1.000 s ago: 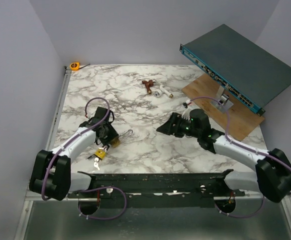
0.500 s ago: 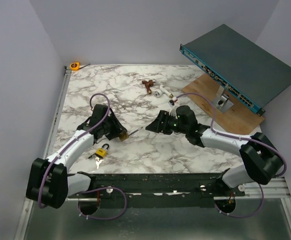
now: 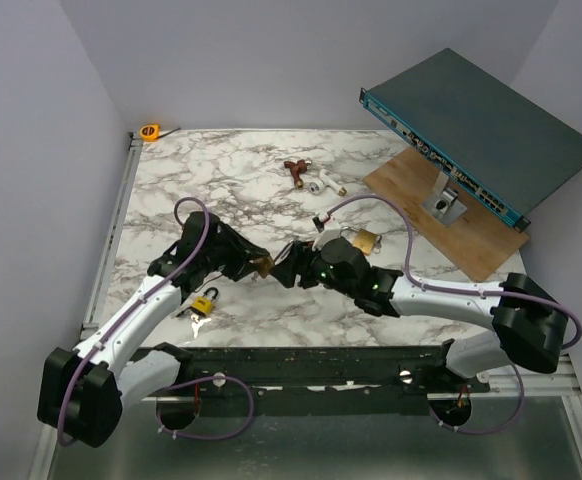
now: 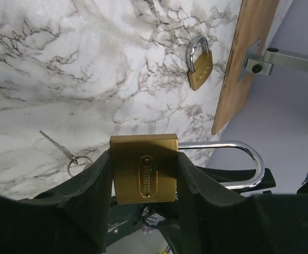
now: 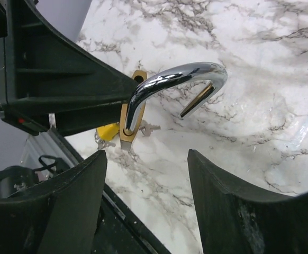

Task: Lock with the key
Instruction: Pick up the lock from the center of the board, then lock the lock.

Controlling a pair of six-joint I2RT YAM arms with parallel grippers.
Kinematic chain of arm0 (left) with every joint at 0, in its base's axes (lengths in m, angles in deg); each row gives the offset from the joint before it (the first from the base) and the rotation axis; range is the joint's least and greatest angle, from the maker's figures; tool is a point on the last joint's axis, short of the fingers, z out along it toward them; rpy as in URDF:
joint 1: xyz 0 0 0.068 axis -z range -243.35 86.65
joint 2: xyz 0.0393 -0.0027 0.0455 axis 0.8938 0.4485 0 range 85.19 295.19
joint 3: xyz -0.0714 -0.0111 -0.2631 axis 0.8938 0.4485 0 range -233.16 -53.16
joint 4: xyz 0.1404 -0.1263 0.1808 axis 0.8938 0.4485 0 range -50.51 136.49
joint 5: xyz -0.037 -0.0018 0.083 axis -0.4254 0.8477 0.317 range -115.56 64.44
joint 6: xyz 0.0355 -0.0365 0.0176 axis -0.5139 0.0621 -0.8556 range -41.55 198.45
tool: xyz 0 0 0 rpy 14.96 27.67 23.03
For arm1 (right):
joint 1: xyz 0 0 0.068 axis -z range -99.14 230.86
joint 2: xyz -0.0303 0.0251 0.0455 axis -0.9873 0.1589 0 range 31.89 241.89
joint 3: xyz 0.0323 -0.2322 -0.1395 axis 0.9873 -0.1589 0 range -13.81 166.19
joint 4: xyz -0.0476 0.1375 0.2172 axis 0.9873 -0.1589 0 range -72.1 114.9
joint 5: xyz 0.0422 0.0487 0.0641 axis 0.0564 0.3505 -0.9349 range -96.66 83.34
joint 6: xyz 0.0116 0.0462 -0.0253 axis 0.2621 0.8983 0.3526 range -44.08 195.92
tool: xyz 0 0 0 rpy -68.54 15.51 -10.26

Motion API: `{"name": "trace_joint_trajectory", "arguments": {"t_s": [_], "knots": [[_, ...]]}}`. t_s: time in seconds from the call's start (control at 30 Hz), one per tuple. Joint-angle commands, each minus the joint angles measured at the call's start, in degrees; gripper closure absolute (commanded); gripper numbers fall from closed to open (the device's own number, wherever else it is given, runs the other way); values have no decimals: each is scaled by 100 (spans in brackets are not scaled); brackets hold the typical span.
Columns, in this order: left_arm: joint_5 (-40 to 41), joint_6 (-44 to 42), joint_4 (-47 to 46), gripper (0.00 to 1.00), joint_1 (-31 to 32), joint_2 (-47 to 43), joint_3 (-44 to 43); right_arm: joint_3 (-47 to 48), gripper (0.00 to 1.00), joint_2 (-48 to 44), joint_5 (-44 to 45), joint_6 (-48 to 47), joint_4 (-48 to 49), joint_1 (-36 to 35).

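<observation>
My left gripper [image 3: 254, 263] is shut on the body of a brass padlock [image 4: 143, 168], held above the table with its chrome shackle [image 4: 238, 164] open and pointing right. My right gripper [image 3: 291, 264] is open and empty, facing that shackle [image 5: 175, 79] from close by without touching it; its fingers [image 5: 74, 196] stand apart below it. A small yellow padlock [image 3: 206, 303] lies near the front left with small silvery keys [image 3: 193, 325] beside it; one key [image 5: 153, 127] shows in the right wrist view. A single key on a ring [image 4: 68, 156] lies on the marble.
A second brass padlock [image 3: 363, 240] lies behind my right arm, also seen in the left wrist view [image 4: 199, 66]. A wooden board [image 3: 451, 215] with a teal rack unit [image 3: 471, 125] stands at the back right. Small fittings [image 3: 306, 177] lie at the back, a tape measure [image 3: 150, 131] at the back-left corner.
My left gripper has lifted the brass padlock and carried it right towards the centre. My right arm has swung left to face it, uncovering the second brass padlock.
</observation>
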Motion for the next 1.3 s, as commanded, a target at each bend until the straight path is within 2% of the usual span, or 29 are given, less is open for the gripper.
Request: {"name": "trace_joint_trajectory", "arguments": {"t_s": [0.0,0.37,0.6,0.67,0.77,0.8,0.83,0.9,1.03,1.13,1.27], "knots": [[-181,796,49,100,158,-269,-345,178,35,59,1439,-249,112,-271],[-428,1315,-78,100,339,-500,-429,587,47,479,2176,-628,414,-683],[-386,1538,-124,100,475,-666,-480,685,82,545,2385,-643,461,-737],[-538,1528,-253,100,485,-639,-484,723,98,523,2414,-661,414,-754],[-726,1157,-410,100,501,-633,-607,713,99,316,2389,-763,330,-758],[-782,995,-446,88,502,-640,-665,694,99,204,2305,-863,307,-756],[-890,737,-438,67,502,-636,-732,694,99,65,2218,-979,229,-752],[-957,184,-198,38,498,-644,-970,660,99,-270,1965,-1218,56,-745],[-1021,-1029,105,23,477,-825,-1324,587,99,-1044,1439,-1537,-510,-747],[-1308,-2288,244,22,415,-951,-1824,591,99,-1710,646,-1719,-1113,-742],[-1749,-4013,199,22,414,-1156,-2634,835,99,-2439,-1135,-1961,-2045,-743]]}}
